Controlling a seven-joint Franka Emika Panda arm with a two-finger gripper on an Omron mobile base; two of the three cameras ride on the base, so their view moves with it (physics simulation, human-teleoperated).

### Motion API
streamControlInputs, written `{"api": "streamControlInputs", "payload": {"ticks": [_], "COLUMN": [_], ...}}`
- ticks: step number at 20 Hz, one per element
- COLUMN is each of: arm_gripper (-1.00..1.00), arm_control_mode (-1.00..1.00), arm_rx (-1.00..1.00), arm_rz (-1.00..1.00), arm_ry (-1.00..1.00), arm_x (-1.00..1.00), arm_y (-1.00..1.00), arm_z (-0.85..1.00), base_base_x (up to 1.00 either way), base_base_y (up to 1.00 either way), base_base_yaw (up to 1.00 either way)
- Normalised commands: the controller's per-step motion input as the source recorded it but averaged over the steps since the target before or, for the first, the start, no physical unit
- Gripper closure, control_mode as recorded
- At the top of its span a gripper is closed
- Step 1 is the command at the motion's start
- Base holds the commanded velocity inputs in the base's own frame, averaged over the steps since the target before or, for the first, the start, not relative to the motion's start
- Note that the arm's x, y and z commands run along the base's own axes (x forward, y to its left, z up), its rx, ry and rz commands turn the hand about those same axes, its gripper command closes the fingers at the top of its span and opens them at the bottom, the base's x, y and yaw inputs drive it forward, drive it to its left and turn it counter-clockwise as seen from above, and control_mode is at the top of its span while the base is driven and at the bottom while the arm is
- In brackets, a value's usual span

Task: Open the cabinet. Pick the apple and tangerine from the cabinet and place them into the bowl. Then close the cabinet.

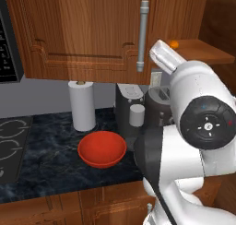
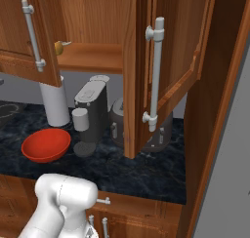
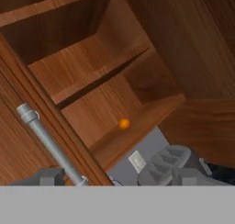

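Observation:
The cabinet (image 1: 83, 30) hangs over the counter. Its right door (image 2: 171, 51) stands swung open; the left door (image 2: 19, 32) covers its half. A tangerine (image 1: 174, 44) lies on the lower shelf (image 2: 93, 57), and in the hand view this tangerine (image 3: 124, 123) sits near the shelf's back. A small yellowish fruit (image 2: 58, 48) peeks past the left door's edge; I cannot tell which fruit it is. The red bowl (image 1: 102, 148) sits empty on the counter. My gripper (image 3: 119, 179) is open in front of the cabinet, with the left door's handle (image 3: 46, 138) close to its left finger.
On the dark counter (image 1: 50, 164), a paper towel roll (image 1: 82, 105), a coffee machine (image 1: 128, 108) and a toaster (image 1: 159, 103) stand behind the bowl. A microwave (image 1: 7, 39) and a stove (image 1: 11, 145) are at the left. A tall wooden panel (image 2: 215, 110) closes the right side.

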Motion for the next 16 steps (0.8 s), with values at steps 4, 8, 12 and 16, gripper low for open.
{"api": "streamControlInputs", "payload": {"ticks": [4,8,12,16], "arm_gripper": [-1.0,-1.0,-1.0,-1.0], "arm_control_mode": [-1.0,-1.0,-1.0,-1.0], "arm_rx": [0.05,0.08,0.13,0.21], "arm_rz": [0.22,0.25,0.36,0.36], "arm_ry": [0.0,0.0,0.0,0.0], "arm_x": [0.15,0.02,0.05,0.11], "arm_y": [-0.47,-0.59,-0.69,-0.69], "arm_z": [-0.09,-0.01,0.0,0.0], "base_base_x": [0.0,0.0,0.0,0.0], "base_base_y": [0.0,0.0,0.0,0.0], "base_base_yaw": [0.0,0.0,0.0,0.0]}}
